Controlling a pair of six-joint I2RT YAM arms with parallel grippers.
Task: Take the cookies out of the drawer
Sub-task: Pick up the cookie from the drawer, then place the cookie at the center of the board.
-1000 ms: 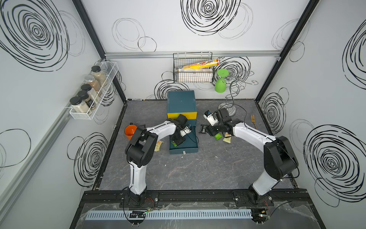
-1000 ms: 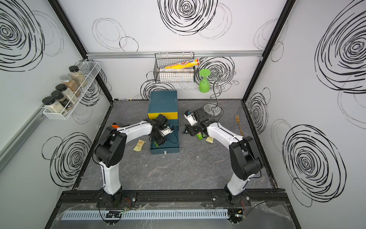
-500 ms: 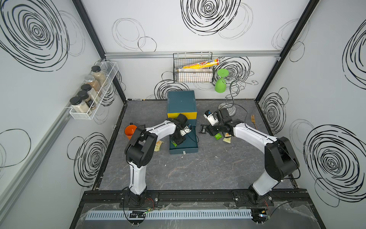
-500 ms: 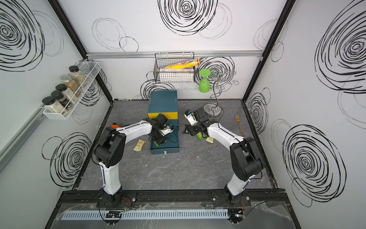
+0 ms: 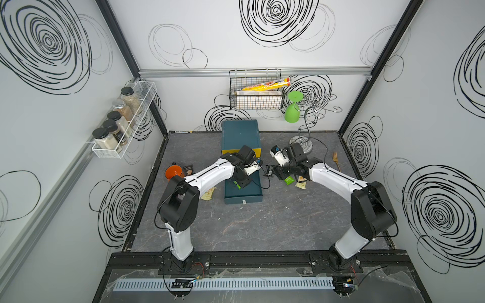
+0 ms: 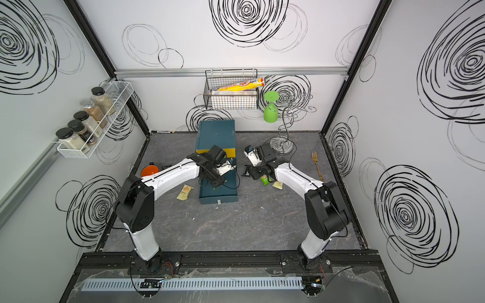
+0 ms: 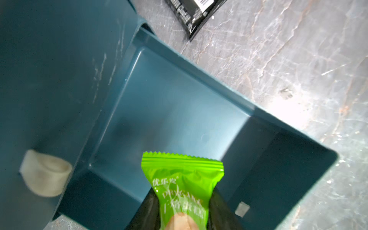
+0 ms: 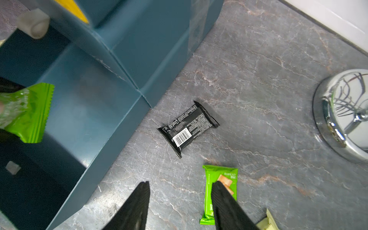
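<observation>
Green packet [image 7: 182, 185] pinched in the left gripper [image 7: 183, 201], over the drawer [image 7: 219, 83].
Raise it clear of the drawer before going sideways; right gripper [image 8: 180, 185] open, empty.

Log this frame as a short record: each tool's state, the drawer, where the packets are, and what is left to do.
left tool: shut on a green packet, held over the open drawer
right tool: open, empty, low over the table by the second green packet
drawer: pulled out; visible floor bare
black packet: on the table beside the drawer
yellow packets: both on the table, one on each side of the drawer; the other lies by the right arm
left to do: set the held packet outside the drawer
</observation>
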